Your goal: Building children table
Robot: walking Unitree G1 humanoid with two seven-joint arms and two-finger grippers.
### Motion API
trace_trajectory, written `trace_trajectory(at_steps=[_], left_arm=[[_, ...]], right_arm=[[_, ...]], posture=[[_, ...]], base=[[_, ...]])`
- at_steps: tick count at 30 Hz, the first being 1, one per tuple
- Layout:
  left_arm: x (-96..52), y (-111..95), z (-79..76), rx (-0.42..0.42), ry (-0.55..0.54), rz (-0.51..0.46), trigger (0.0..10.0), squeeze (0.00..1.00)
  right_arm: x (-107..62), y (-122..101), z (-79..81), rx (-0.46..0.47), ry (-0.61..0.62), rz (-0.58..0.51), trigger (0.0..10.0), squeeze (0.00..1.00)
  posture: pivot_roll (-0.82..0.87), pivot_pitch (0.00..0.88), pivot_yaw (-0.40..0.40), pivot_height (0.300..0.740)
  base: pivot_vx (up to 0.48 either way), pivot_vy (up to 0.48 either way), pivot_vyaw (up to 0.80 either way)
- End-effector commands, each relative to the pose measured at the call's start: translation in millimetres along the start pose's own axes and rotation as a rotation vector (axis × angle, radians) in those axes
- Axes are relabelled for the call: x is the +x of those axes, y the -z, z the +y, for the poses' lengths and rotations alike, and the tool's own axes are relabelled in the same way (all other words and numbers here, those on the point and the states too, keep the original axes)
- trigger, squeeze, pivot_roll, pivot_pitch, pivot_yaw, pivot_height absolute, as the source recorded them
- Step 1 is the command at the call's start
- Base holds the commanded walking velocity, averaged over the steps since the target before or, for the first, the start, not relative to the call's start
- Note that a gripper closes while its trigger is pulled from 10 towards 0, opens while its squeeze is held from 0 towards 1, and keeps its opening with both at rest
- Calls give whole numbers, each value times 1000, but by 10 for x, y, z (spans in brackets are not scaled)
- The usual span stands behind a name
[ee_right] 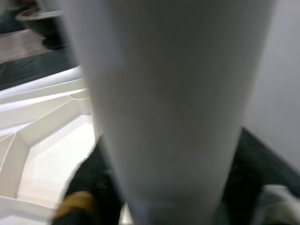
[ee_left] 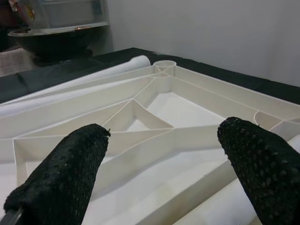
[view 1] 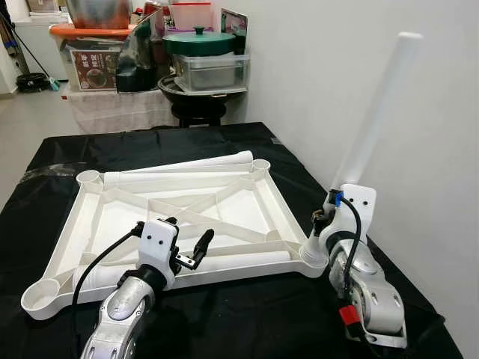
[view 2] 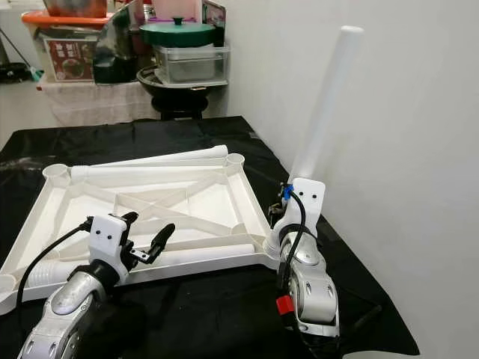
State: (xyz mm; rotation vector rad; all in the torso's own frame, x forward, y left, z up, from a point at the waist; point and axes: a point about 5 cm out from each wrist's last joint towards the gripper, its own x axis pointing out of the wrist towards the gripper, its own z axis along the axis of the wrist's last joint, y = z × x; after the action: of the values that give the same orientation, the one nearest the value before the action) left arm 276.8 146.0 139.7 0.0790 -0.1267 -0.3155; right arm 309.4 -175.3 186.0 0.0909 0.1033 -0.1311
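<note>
White plastic forms the tabletop (view 1: pixel 112 217), which lies upside down on a black cloth (view 1: pixel 247 314) with its ribbed underside facing up. A round socket (view 1: pixel 39 297) occupies the near left corner, and another socket (view 1: pixel 88 178) sits at the far left corner. Two loose white legs (view 1: pixel 179 168) lie side by side along the far edge of the tabletop, and a third loose leg (view 1: pixel 224 259) lies inside the near edge.

The left gripper (view 1: pixel 188 243) hovers just above the near edge of the tabletop, over the third loose leg. Its two black fingers (ee_left: pixel 61 173) are spread wide and hold nothing; the left wrist view looks between them across the diagonal ribs toward the far right socket (ee_left: pixel 164 64).

At the near right corner, the right gripper (view 1: pixel 323 224) sits beside the corner socket (view 1: pixel 313 254). It grasps the lower end of a white table leg (view 1: pixel 374 112), which rises nearly upright from that corner and leans slightly toward the wall (view 1: pixel 419 187) on the right. The right wrist view shows this leg close up and blurred, with the tabletop below it. Whether the leg's foot is seated in the socket cannot be determined.

Behind the cloth, a stack of storage boxes (view 1: pixel 97 45) and a green lidded pot (view 1: pixel 198 41) stand in the background.
</note>
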Motion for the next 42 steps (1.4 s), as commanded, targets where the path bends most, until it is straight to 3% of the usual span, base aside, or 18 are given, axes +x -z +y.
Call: trace_trajectory(at_steps=[1,3,4,5,9,17,18,19,22,23,24,30,32,34,35,37,39,42], left_arm=[[-13,39,-10,-3,2,12,10000,0],[-13,39,-10,-3,2,12,10000,0],[-13,40,-15,-4,4,13,10000,0],[-13,40,-15,-4,4,13,10000,0],[7,40,-23,-3,19,11,10000,0],[36,31,-18,-2,21,5,10000,0],[35,25,-23,-1,23,3,10000,0],[30,24,-22,-1,23,3,10000,0],[23,24,-19,0,22,3,10000,0],[15,24,-14,1,21,3,10000,0],[8,23,-9,3,20,3,10000,0],[-13,28,-1,6,16,5,10000,0],[-17,35,-6,6,16,6,10000,0],[-14,43,-12,7,16,6,10000,0],[-14,43,-12,7,16,6,10000,0],[-4,43,-15,5,10,6,10000,0],[-3,43,-15,4,8,6,10000,0],[-5,43,-24,4,9,8,10000,0]], right_arm=[[44,-125,-42,-6,-42,-54,10000,867],[44,-125,-42,-6,-42,-54,10000,867],[42,-206,-62,-18,-83,-96,10000,0],[42,-206,-62,-18,-83,-96,10000,0],[114,-265,-326,-178,-473,-121,10000,0],[226,-161,-605,-276,-563,-57,10000,0],[308,-193,-654,-267,-539,-62,8235,0],[336,-195,-664,-261,-541,-60,8078,0],[357,-193,-668,-259,-538,-58,8745,0],[366,-192,-661,-258,-547,-62,6588,0],[377,-198,-658,-255,-545,-68,0,0],[401,-254,-621,-217,-538,-100,0,0],[422,-226,-615,-226,-472,-90,0,0],[486,-111,-684,-156,-152,-26,0,0],[486,-111,-684,-156,-152,-26,0,0],[414,95,-626,2,130,26,0,0],[363,176,-575,55,189,48,0,0],[188,340,-285,124,222,97,0,0]], posture=[[47,0,-57,740],[47,0,-57,740],[43,0,-57,740],[43,0,-57,740],[32,0,-49,740],[39,0,-50,740],[46,0,-53,740],[46,0,-53,740],[50,0,-54,740],[56,0,-58,740],[56,0,-58,740],[56,0,-59,740],[55,0,-64,740],[55,0,-67,740],[55,0,-67,740],[62,0,-70,740],[65,0,-65,740],[66,0,-67,740]], base=[[0,0,0],[0,0,0],[0,0,0],[0,0,0],[0,0,0],[0,0,0],[0,0,0],[0,0,0],[0,0,0],[0,0,0],[0,0,0],[0,0,0],[0,0,0],[0,0,0],[0,0,0],[0,0,0],[0,0,0],[0,0,0]])
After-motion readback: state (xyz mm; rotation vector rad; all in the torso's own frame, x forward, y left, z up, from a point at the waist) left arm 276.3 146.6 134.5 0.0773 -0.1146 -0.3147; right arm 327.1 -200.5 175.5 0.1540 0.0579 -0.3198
